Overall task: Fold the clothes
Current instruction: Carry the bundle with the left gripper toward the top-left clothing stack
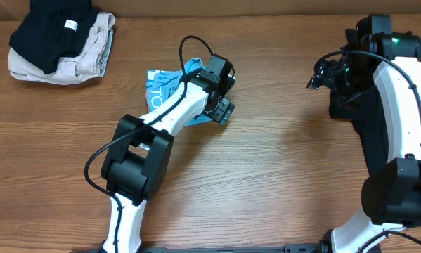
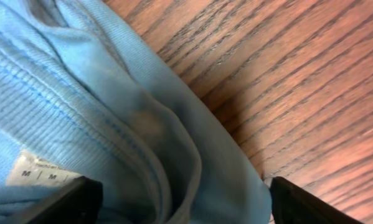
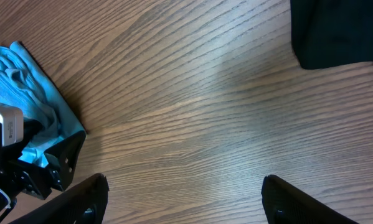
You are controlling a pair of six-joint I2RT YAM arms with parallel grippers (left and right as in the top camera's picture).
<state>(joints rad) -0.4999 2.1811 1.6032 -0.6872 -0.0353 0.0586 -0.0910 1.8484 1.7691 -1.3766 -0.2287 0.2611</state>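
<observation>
- We see the light-blue T-shirt [image 1: 161,83] bunched into a crumpled heap on the table [image 1: 280,161], left of centre and towards the far edge, with part of its white print facing up.
- In the left wrist view its ribbed folds fill most of the picture, and a white size label [image 2: 40,171] marked with the letter M lies on the cloth near the lower left corner.
- The left gripper [image 1: 225,93] sits at the right-hand edge of the heap. Its jaws stand spread wide with the shirt's folds between them, one finger against the cloth by the label and the other at the fabric's outer edge over bare wood. We cannot tell whether the pads press on the cloth.
- The left arm [image 1: 136,165] reaches from the near edge of the table diagonally over the shirt, hiding its middle from above.
- A black garment [image 1: 52,31] lies folded on top of a beige garment [image 1: 91,53] in the far left corner, well apart from the shirt.
- The right gripper [image 3: 186,202] hangs over bare wood at the right side, well apart from the shirt, its jaws spread wide with nothing between them.
- A black shape [image 3: 335,31] shows at the upper right of the right wrist view. It is a black cloth lying on the table.
</observation>
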